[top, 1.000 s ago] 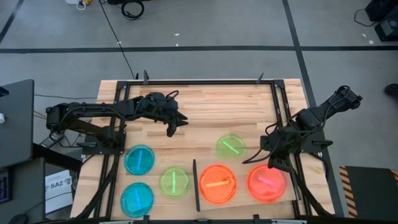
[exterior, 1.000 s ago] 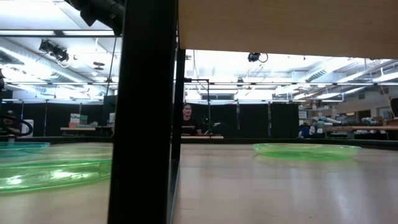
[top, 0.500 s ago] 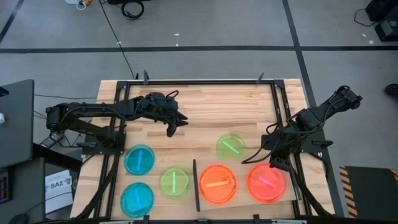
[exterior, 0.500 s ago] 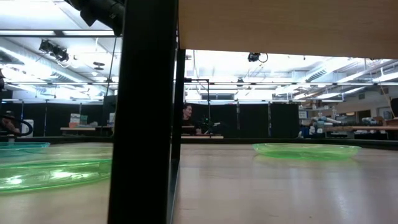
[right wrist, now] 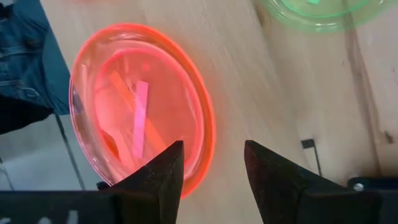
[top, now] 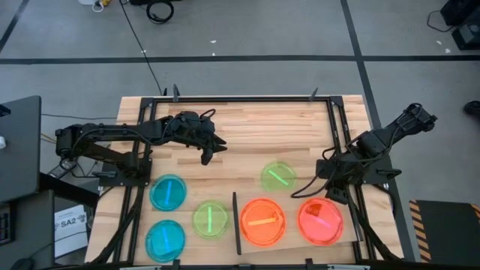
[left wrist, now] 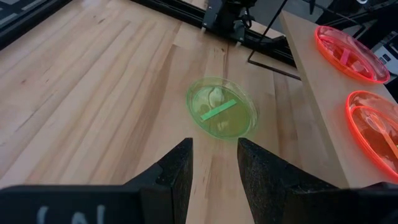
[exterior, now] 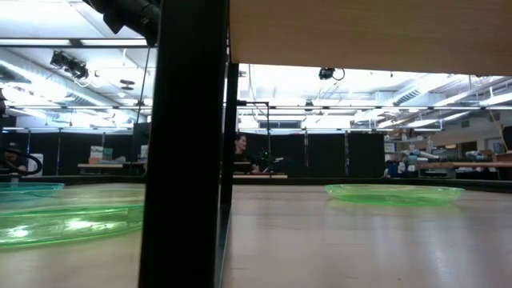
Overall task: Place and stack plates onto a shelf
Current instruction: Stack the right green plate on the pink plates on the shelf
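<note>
The shelf (top: 300, 238) is taken as the landmark: a pale board with a black strip (top: 235, 223) along its left edge, lying at the table's near right corner. Two stacks are already borne by it, the orange plates (top: 262, 222) just beside the strip and the pink plates (top: 321, 220) toward the far end from the strip. One green plate (top: 278, 176) is left on the tabletop just beyond the shelf's back edge; another green plate (top: 211, 219) and two blue plates (top: 167, 192) lie off the strip side.

The right gripper (top: 331, 196) is poised over the shelf's back edge, just above the pink stack, so the nearer green plate is judged its likely pick. Its fingers (right wrist: 157, 169) are seen apart, holding nothing. The left gripper (top: 208, 155) is parked well beyond the shelf, fingers also apart and empty.
</note>
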